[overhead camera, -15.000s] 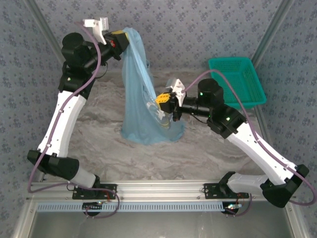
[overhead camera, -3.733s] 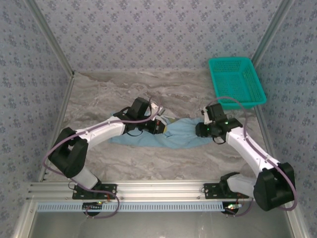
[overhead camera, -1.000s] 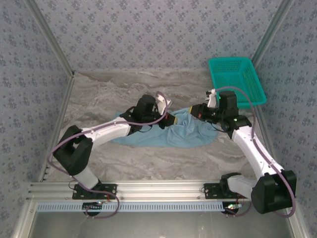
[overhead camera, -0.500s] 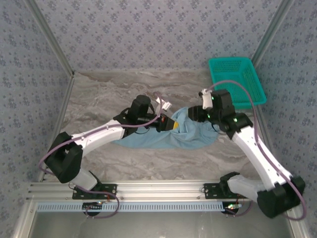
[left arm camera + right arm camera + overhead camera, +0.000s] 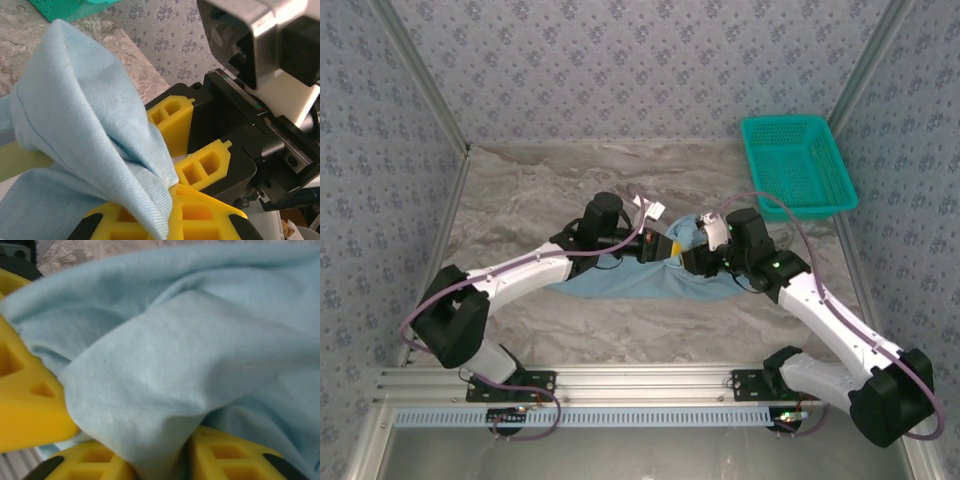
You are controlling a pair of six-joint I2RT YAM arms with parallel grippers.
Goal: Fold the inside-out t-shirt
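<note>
The t-shirt (image 5: 620, 283) lies crumpled mid-surface (image 5: 540, 190), with no fold made yet. The left end effector (image 5: 668, 247) is clamped on a raised pleat. The right end effector (image 5: 690, 260), at its 3 o'clock, has cloth between part-open fingers; I cannot tell if it grips.

Light-blue t-shirt (image 5: 630, 283) on a grey-and-beige marbled table (image 5: 520, 190). Teal mesh basket (image 5: 798, 160). Blue-grey walls (image 5: 620, 70) with a small repeating floral print. White-and-black left arm (image 5: 520, 272) and right arm (image 5: 830, 315), purple cables (image 5: 420, 310). Left end effector (image 5: 167, 215) and right end effector (image 5: 160, 460) have yellow fingers.
</note>
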